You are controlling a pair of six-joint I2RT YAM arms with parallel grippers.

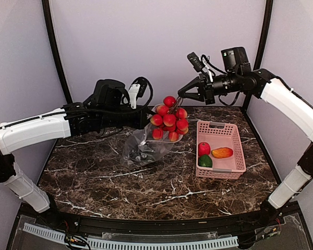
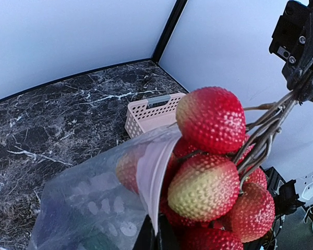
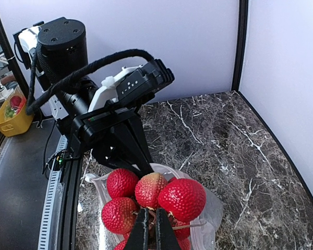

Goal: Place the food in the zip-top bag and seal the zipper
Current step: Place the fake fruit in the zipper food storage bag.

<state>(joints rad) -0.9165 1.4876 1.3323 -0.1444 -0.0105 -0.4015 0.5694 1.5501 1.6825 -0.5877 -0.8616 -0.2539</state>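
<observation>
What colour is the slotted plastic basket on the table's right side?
The slotted plastic basket is pale pink. The top external view shows it best.

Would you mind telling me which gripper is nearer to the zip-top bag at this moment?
Left. The left gripper is shut on the raised rim of the zip-top bag. The right gripper is above the bag's opening, shut on the stems of the lychee bunch.

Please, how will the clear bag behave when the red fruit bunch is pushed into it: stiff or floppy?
Probably floppy: the bag sags in folds from the left gripper down to the table. Its mouth may collapse, since only one edge is pinched. It looks light and might slide or lift as the fruit bunch presses in.
</observation>
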